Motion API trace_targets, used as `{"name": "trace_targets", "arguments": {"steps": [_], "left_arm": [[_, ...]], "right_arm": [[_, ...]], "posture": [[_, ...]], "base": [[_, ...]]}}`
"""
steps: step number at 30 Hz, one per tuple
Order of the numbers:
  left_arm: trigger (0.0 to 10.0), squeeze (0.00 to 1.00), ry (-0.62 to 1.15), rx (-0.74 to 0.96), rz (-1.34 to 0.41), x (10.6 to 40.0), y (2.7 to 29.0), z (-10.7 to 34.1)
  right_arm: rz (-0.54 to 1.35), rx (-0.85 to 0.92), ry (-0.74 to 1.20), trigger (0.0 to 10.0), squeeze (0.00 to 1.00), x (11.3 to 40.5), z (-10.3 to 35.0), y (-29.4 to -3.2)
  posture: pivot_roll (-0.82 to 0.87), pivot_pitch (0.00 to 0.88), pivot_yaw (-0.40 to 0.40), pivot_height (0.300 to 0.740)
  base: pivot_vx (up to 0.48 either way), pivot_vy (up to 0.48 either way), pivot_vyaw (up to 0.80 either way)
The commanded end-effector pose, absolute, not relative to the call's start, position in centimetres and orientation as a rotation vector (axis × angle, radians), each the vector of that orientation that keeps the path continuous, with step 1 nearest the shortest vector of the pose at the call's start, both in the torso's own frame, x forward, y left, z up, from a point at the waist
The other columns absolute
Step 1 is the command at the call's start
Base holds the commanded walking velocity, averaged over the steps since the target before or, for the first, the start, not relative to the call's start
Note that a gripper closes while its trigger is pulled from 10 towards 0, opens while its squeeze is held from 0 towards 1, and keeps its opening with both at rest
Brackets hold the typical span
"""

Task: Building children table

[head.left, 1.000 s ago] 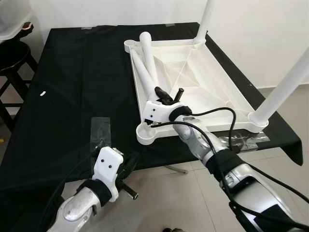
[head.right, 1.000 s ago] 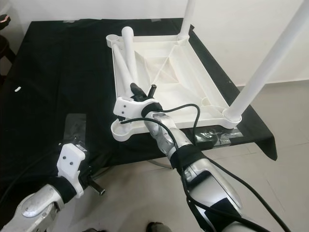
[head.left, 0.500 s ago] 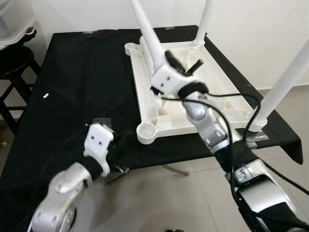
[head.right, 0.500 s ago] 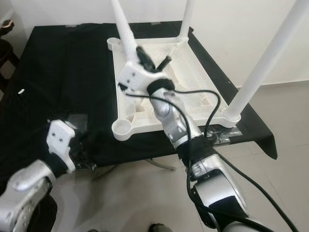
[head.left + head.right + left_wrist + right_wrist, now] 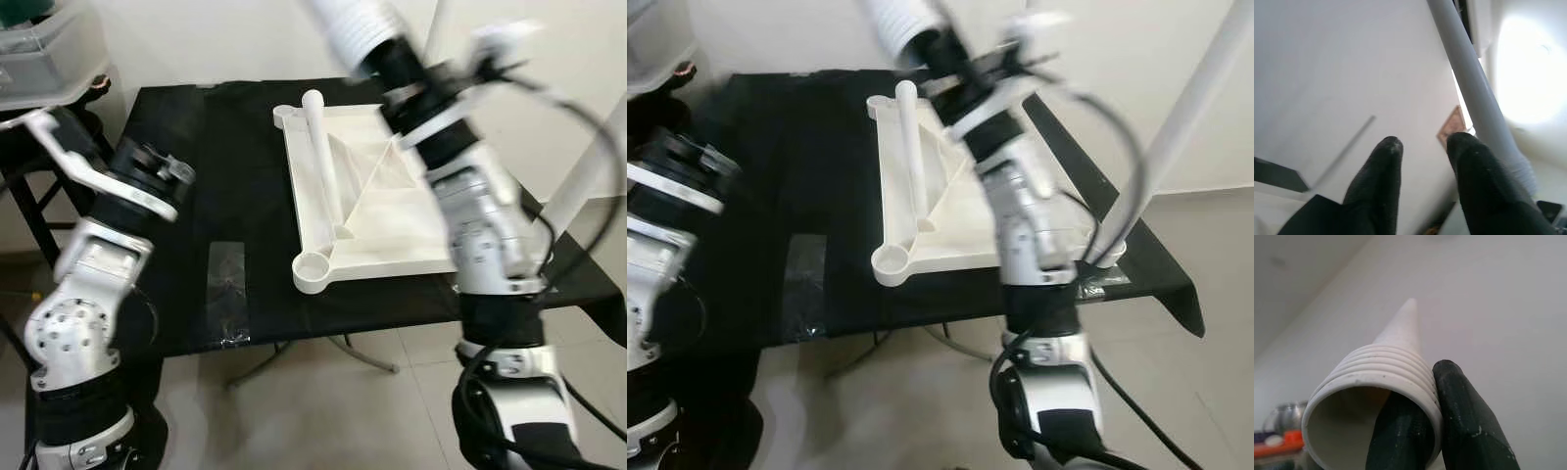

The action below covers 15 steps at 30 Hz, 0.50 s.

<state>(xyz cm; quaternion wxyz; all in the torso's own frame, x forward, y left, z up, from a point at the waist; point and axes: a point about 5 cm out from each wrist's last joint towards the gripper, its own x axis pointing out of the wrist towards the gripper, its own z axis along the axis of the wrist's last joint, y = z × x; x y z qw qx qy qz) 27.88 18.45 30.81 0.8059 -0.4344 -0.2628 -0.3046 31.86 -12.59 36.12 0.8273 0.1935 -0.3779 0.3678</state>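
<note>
Two silver robot arms are raised in front of a black-draped work table (image 5: pixel 176 196). The right gripper (image 5: pixel 1422 431) is lifted high, above the far end of the white tabletop, with its two black fingers (image 5: pixel 1469 431) clamped on a loose white table leg (image 5: pixel 1383 396). The leg's ribbed, threaded open end sits right against the fingers, one finger pressed along its outer wall and the other inside the hollow end, while the tapered shaft runs away from the fingertips toward a pale wall.

The white children's tabletop (image 5: pixel 382 196) lies upside down on the black cloth, below and beyond the right gripper. Another white leg (image 5: pixel 323 162) lies flat inside it along the edge nearer the left arm, ending near an open round corner socket (image 5: pixel 313 269). Two more legs stand upright in the corners on the right arm's side, one of them (image 5: pixel 1176 127) rising steeply past the right forearm.

The left gripper (image 5: pixel 1422 147) is raised well to the left of the tabletop, holding nothing. Its fingers (image 5: pixel 1378 171) are slightly apart, pointing up at a white wall, with the white table leg held by the right gripper off to their right.

A strip of clear tape (image 5: pixel 228 292) lies on the cloth between the left arm and the tabletop.
</note>
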Motion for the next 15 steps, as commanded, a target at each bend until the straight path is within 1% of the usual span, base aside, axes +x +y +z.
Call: {"name": "trace_targets", "arguments": {"steps": [1,2,3,4,7,9,10,12,15], "left_arm": [[10.0,1.00,-0.574,-1.016,-0.708,27.8,18.5,31.2],[10.0,1.00,-0.586,-1.049,-0.739,27.7,18.5,31.5],[10.0,1.00,-0.600,-1.075,-0.778,27.6,18.5,31.9],[10.0,1.00,-0.613,-1.101,-0.832,27.3,18.4,32.3],[10.0,1.00,-0.618,-1.107,-0.852,27.1,18.4,32.5],[10.0,1.00,-0.616,-1.122,-0.930,26.6,18.2,33.1],[10.0,1.00,-0.616,-1.122,-0.930,26.6,18.2,33.1],[10.0,1.00,-0.605,-1.139,-1.015,26.0,18.1,33.9],[10.0,1.00,-0.601,-1.144,-1.047,25.8,18.1,34.2]], "right_arm": [[0.876,0.478,-0.796,8.4,0.00,31.2,35.5,-13.0],[0.927,0.504,-0.795,8.4,0.00,30.8,35.2,-13.1],[0.978,0.507,-0.787,10.0,0.00,30.4,34.8,-13.1],[1.031,0.512,-0.758,10.0,0.00,29.9,33.9,-12.8],[1.045,0.515,-0.743,10.0,0.00,29.9,33.6,-12.7],[1.114,0.473,-0.661,10.0,0.00,29.5,31.9,-12.0],[1.114,0.473,-0.661,10.0,0.00,29.5,31.9,-12.0],[1.187,0.450,-0.588,10.0,0.00,28.9,30.5,-11.7],[1.210,0.449,-0.565,10.0,0.00,28.7,30.1,-11.7]], "posture": [[0.00,0.030,0.000,0.740],[0.00,0.030,0.000,0.740],[0.00,0.030,0.002,0.740],[-0.01,0.032,0.004,0.740],[-0.01,0.032,0.004,0.740],[0.00,0.032,0.002,0.740],[0.00,0.032,0.002,0.740],[0.00,0.034,0.002,0.740],[0.00,0.034,0.002,0.740]], "base": [[0.000,0.000,0.00],[0.000,0.000,0.00],[0.000,0.000,0.00],[0.000,0.000,0.00],[0.000,0.000,0.00],[0.000,0.000,0.00],[0.000,0.000,0.00],[0.000,0.000,0.00],[0.000,0.000,0.00]]}}
